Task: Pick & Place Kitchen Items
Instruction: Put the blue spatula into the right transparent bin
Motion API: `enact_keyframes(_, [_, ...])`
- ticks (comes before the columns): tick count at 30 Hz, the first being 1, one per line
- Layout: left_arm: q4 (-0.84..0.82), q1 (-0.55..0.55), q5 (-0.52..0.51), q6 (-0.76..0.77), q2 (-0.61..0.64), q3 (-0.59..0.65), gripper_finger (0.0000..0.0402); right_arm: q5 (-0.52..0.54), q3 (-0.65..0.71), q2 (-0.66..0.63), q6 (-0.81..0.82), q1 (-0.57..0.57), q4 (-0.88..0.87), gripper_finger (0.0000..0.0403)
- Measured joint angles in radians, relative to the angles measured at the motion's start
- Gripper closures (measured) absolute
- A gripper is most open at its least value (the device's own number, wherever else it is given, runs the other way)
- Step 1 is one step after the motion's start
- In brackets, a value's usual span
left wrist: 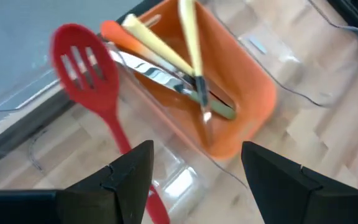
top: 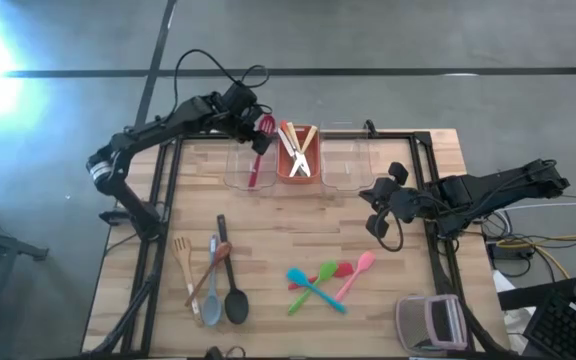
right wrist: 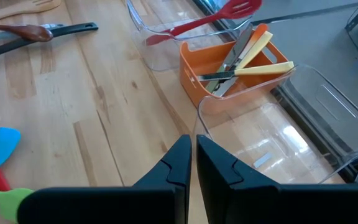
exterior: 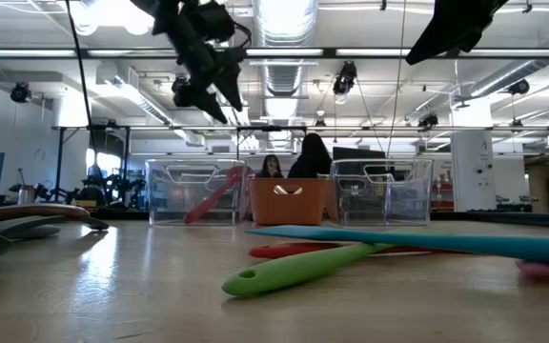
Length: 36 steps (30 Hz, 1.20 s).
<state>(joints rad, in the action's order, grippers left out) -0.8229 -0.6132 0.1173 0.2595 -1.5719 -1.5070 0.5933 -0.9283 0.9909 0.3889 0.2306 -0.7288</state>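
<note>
A red slotted spatula (top: 260, 152) lies in the far-left clear bin (top: 238, 172), its head leaning on the bin's far rim; it also shows in the left wrist view (left wrist: 86, 65). My left gripper (top: 253, 118) is open and empty, high above that bin (left wrist: 197, 155). My right gripper (top: 376, 208) is shut and empty, near the right clear bin (right wrist: 192, 146). Large wooden, grey and black spoons (top: 213, 280) lie on the table's near left. Small blue, green, red and pink spoons (top: 325, 281) lie crossed at the near middle.
An orange bin (top: 297, 152) holding pale-handled utensils stands between the two clear bins; the right clear bin (top: 343, 160) shows nothing inside. A grey-and-pink gadget (top: 430, 322) sits at the near right corner. People show behind the bins in the low view (exterior: 298, 162).
</note>
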Motion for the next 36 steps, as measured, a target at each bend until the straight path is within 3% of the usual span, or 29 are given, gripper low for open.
enact_keyframes(6, [-0.011, 0.093, -0.003, -0.002, 0.1, 0.051, 0.0156, -0.014, 0.0, 0.0, 0.004, 0.0, 0.004, 0.0385])
enact_keyframes(12, [0.125, 0.229, -0.011, 0.043, 0.241, 0.207, 0.0156, -0.168, 0.0, 0.0, 0.004, 0.005, 0.046, 0.0385])
enact_keyframes(18, [0.431, 0.365, -0.011, 0.117, 0.398, 0.465, 0.0156, -0.302, 0.0, 0.0, 0.004, 0.053, 0.146, 0.0385])
enact_keyframes(27, [0.998, 0.538, -0.013, 0.188, 0.605, 0.878, 0.0156, -0.314, 0.0, 0.015, 0.021, 0.132, 0.254, 0.0385])
enact_keyframes(36, [1.66, 0.591, -0.059, 0.224, 0.663, 1.208, 0.0156, -0.425, 0.0, 0.197, 0.009, 0.136, 0.341, 0.037])
